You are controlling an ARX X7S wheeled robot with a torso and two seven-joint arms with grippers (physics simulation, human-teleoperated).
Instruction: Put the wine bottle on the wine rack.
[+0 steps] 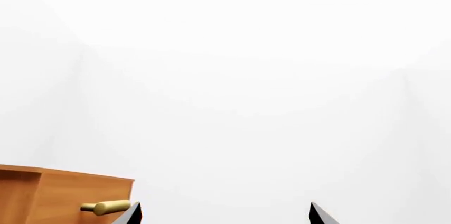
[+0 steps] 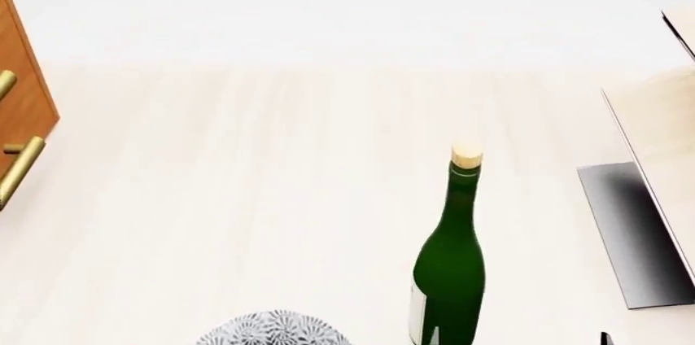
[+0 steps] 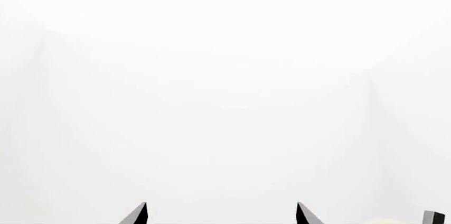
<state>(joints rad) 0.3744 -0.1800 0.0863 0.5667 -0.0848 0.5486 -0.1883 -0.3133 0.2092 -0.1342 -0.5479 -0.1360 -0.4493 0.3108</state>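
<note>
Wine bottle [image 2: 448, 268] upright on table [image 2: 239, 198], wine rack [image 2: 640, 223] well apart

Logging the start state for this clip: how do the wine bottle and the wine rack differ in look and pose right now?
The wine bottle is dark green glass with a pale cork; the wine rack shows light-wood boards on a dark grey base. The bottle stands upright near the middle of the head view; the rack's boards slant at the right edge, partly cut off. The bottle is slender and round; the rack is flat-paneled. Both rest on the same pale surface, apart from each other, with neither pincer on them.
</note>
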